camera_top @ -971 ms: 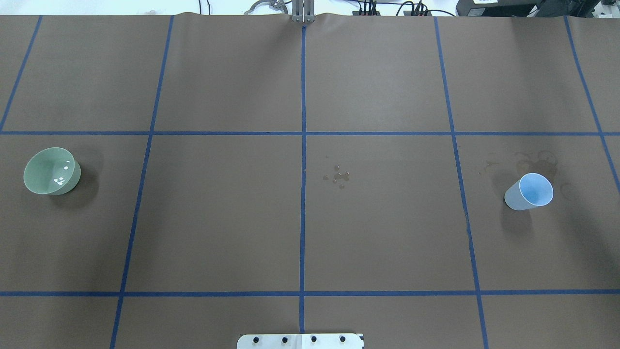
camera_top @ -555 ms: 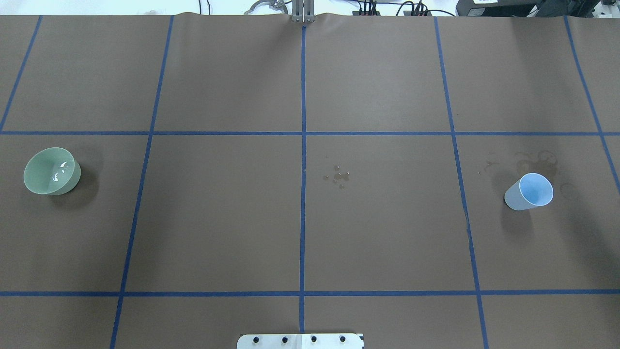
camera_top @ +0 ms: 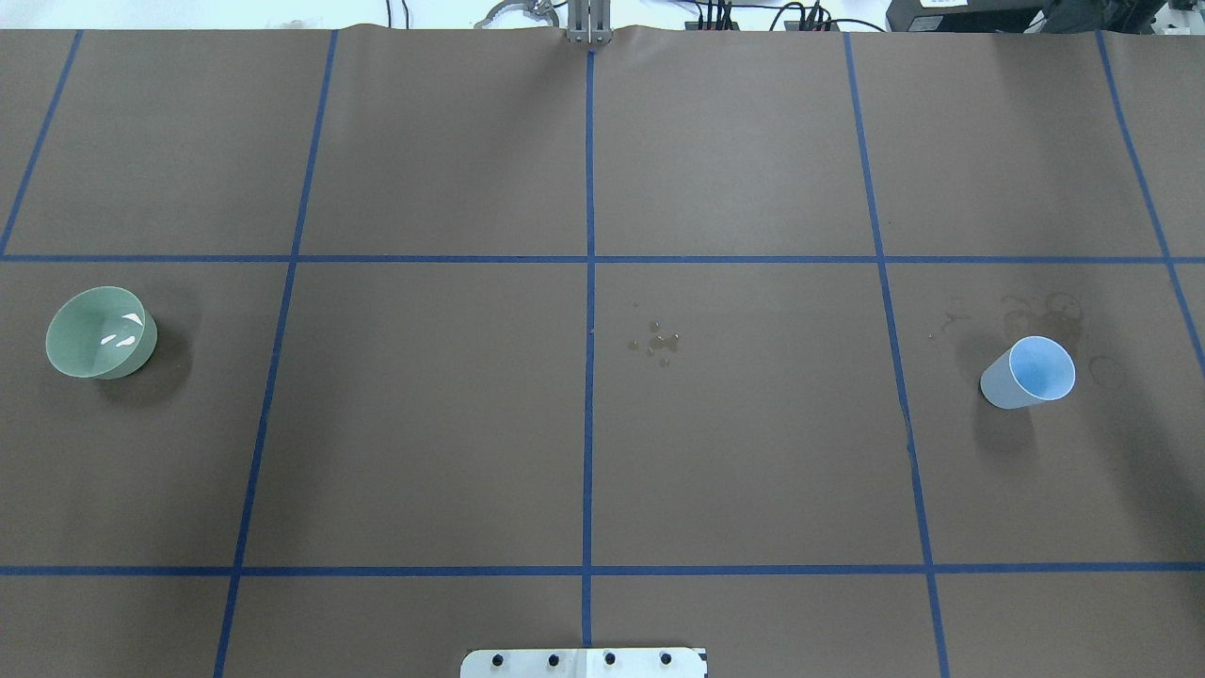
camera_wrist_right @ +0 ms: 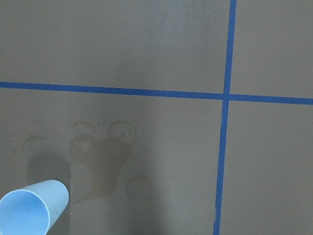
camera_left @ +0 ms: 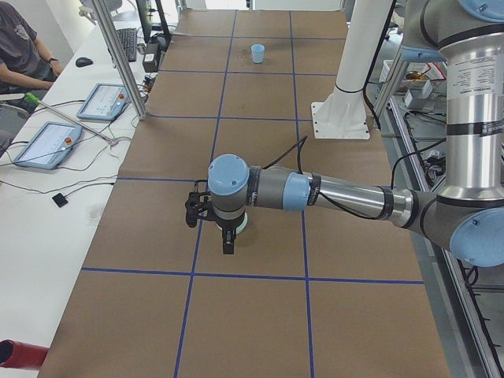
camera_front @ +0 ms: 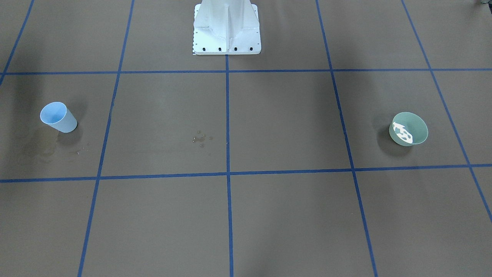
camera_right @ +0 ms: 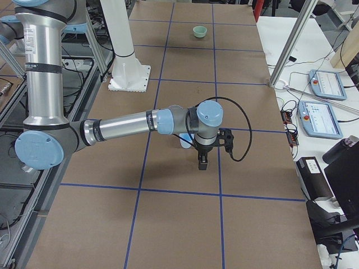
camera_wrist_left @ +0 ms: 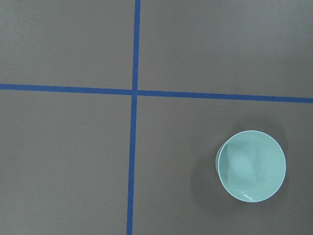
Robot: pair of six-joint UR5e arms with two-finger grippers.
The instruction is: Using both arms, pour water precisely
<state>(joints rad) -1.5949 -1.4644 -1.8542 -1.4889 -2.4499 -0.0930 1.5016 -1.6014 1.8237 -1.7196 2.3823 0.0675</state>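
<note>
Left arm (camera_left: pixel 346 197): upper link upright, elbow bent, forearm stretched level, left wrist (camera_left: pixel 228 179) turned so left gripper (camera_left: pixel 228 246) points straight down. Right arm (camera_right: pixel 118 128) in matching pose: upright upper link, level forearm, right gripper (camera_right: pixel 202 165) hanging below right wrist (camera_right: pixel 206 115). Finger spacing on both grippers unreadable from side views.

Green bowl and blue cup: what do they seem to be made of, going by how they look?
Green bowl: smooth, even pale green with a soft sheen and a small bright highlight at its rim. This suggests glazed ceramic or hard plastic; the look does not settle which. Blue cup: thin-walled, tapered, matte light blue with no glare. Probably plastic, possibly coated paper.
</note>
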